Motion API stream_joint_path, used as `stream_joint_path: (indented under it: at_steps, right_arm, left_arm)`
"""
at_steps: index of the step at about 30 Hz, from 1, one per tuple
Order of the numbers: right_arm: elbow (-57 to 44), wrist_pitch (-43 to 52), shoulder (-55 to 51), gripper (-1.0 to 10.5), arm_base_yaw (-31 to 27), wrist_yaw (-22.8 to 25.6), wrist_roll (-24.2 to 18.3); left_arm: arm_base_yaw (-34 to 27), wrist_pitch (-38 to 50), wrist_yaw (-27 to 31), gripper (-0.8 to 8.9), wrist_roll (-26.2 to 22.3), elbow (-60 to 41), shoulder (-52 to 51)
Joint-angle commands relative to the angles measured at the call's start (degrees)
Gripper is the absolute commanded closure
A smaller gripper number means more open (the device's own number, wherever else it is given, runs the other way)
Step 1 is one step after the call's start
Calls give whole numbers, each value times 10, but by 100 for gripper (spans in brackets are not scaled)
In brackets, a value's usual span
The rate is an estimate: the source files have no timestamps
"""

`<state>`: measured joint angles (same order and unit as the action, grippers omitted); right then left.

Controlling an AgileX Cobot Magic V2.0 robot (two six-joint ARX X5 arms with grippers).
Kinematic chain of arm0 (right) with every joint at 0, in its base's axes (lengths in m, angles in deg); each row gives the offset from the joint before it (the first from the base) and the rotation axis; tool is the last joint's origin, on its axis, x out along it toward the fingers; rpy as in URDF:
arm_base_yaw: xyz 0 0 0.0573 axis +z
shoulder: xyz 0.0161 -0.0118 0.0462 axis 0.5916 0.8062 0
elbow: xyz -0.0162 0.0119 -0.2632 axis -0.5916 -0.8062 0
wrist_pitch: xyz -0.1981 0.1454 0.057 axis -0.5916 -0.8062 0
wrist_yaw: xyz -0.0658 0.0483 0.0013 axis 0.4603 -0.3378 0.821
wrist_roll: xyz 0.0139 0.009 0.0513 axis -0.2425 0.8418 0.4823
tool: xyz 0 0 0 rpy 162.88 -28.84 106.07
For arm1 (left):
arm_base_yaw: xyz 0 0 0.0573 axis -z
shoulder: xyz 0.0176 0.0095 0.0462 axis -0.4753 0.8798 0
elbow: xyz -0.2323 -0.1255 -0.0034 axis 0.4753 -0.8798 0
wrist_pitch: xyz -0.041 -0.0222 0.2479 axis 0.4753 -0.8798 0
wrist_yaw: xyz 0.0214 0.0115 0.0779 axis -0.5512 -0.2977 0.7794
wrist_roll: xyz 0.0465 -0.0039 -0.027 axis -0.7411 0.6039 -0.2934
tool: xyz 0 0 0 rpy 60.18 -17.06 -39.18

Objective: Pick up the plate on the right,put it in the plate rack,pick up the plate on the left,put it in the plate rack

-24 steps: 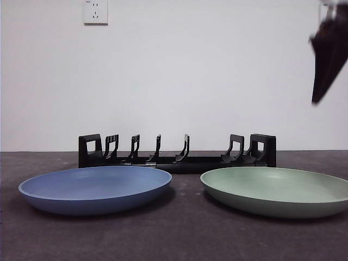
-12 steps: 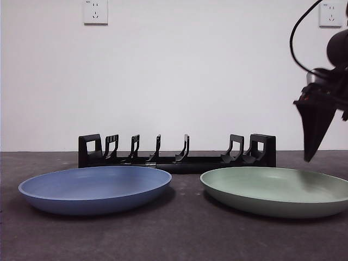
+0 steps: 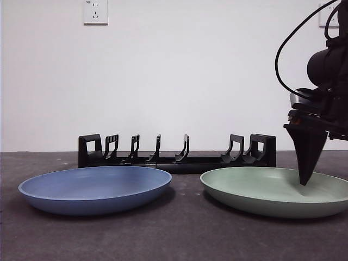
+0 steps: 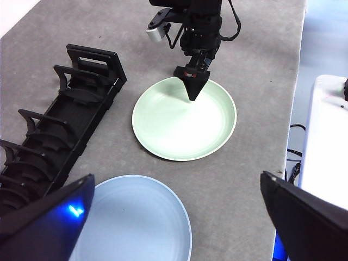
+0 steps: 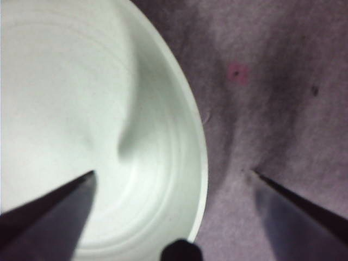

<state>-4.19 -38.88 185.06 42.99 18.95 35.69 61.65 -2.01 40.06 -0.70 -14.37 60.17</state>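
While the left gripper point(image 4: 174, 217) waits high above the table point(image 3: 179, 234) with its jaws spread wide and empty, the right gripper point(image 3: 306, 179) hangs over the green plate point(image 3: 274, 190), jaws open astride its rim, one inside the dish, one outside; whether they touch it cannot be told. The blue plate point(image 3: 95, 188) lies beside it. The plate rack point(image 3: 176, 153) stands behind both, empty, its near end cut off in the left wrist view.

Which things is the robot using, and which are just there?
Using: green plate, right hand open astride the green plate's rim.
Just there: blue plate, plate rack, wall socket, table, left hand waiting, open.
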Motion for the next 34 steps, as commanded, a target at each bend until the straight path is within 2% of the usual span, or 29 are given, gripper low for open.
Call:
stream_joint_path:
  at_steps: [1,6,13,21,28,34]
  right_arm:
    - [2,5,6,819,1,2,3]
    - [2,7,6,959,1,2,-1]
    - [2,15,5,959,1,0,-1]
    - [26,-21,-22,959,0,-2,-14]
    - [103,-85,-80,959,0,-38,-14]
    - [207,-163,-115,959,0,-76,-14]
  left_arm:
    - [2,0,0,149,-7,0,0]
    - [2,0,7,149,-7,0,1]
    - [15,-3,11,149,-8,0,1]
    - [47,-17,36,149,-42,0,3]
    - [84,-17,49,149,-83,0,4]
    - [126,-16,110,149,-137,0,11]
